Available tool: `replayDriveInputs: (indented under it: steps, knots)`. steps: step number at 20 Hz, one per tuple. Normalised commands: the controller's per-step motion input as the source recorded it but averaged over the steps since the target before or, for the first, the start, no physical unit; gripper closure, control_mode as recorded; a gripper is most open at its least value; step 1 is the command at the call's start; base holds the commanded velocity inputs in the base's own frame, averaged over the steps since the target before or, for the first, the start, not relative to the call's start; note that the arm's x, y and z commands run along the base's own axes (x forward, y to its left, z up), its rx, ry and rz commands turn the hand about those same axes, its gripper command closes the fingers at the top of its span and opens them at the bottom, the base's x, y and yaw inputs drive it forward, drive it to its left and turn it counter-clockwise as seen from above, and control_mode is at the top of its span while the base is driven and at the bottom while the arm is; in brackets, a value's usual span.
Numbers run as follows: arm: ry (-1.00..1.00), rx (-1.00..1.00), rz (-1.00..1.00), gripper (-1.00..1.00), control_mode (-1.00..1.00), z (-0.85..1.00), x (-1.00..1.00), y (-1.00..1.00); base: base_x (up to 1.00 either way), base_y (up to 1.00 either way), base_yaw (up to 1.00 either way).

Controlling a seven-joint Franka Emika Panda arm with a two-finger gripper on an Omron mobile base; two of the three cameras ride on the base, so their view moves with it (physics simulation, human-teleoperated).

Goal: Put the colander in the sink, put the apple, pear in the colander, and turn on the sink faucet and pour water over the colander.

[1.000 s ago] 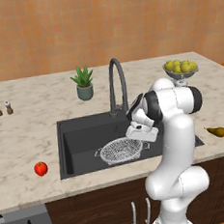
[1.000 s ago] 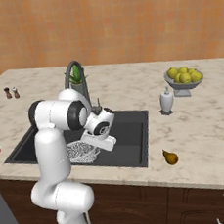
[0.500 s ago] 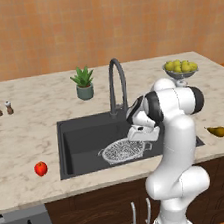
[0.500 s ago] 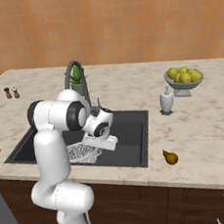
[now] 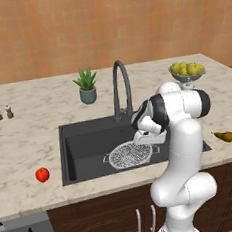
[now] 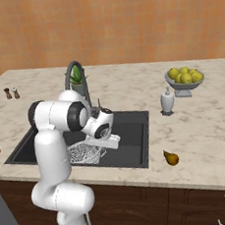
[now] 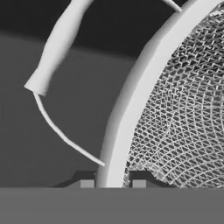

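The colander (image 5: 129, 154) sits low in the sink (image 5: 86, 146), its rim pinched between the gripper (image 7: 113, 183) tips, one on each side. The faucet (image 5: 121, 87) arches just behind the arm. The apple (image 5: 42, 175) lies on the counter (image 5: 34, 131) left of the basin, the pear (image 5: 224, 136) to the right. A potted plant (image 5: 87, 85), fruit bowl (image 5: 187, 73), shakers (image 5: 3, 113) and white bottle (image 6: 167, 101) stand further back.
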Motion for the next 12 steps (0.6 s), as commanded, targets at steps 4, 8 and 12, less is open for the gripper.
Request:
replayDriveInputs:
  steps: [4,8,12]
  knots:
    - [-0.10,0.00,0.15,1.00,-1.00,-0.30,-0.11,-0.34,0.00,0.00,0.00]
    - [-0.06,0.00,0.12,1.00,-1.00,-0.33,-0.05,-0.18,0.00,0.00,0.00]
    - [-0.06,0.00,0.09,-1.00,-1.00,-0.22,-0.07,-0.21,0.00,0.00,0.00]
